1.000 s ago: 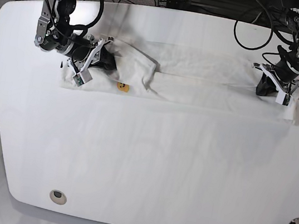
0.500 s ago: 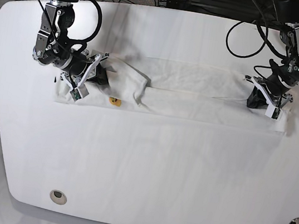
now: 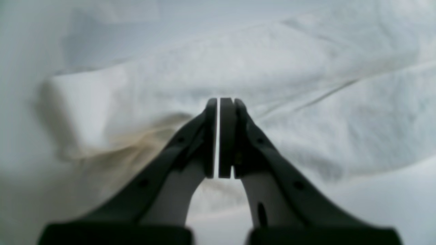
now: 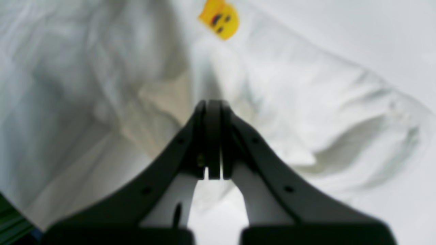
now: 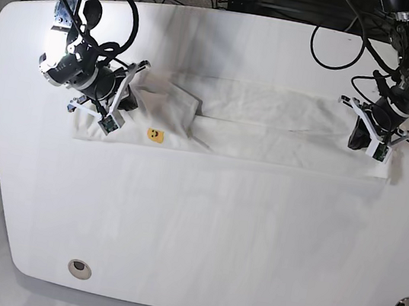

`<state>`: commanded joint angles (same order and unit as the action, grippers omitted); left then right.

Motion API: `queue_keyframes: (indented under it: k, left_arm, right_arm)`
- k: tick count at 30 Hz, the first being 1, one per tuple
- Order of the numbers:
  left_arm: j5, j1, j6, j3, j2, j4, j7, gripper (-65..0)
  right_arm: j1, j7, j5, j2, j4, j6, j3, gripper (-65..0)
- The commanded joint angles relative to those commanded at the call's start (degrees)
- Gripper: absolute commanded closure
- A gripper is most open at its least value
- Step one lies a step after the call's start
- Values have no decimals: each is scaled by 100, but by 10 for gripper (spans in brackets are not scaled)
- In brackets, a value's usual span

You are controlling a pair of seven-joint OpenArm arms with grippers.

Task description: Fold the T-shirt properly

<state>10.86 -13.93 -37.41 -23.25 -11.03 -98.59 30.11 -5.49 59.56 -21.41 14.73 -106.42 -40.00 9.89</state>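
The T-shirt, a long strip across the table's 12 o'clock side, has slid towards 6, with the left gripper at 2 barely parted and the right gripper at 10 closed, probably leaving bunching to straighten.

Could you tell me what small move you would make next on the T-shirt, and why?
I would probably lift the right tool slightly clear of the T-shirt before folding further. The shirt lies as a long strip, with a loose flap bunched beside that tool, so a fresh grip there might let it be smoothed.
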Motion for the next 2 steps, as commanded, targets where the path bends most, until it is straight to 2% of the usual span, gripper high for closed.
queue_keyframes:
  k: [2]
  left_arm:
    - [0, -114, 0, 0, 0, -167, 0, 0]
  right_arm:
    - [-141, 0, 9, -9, -158, 0, 0, 0]
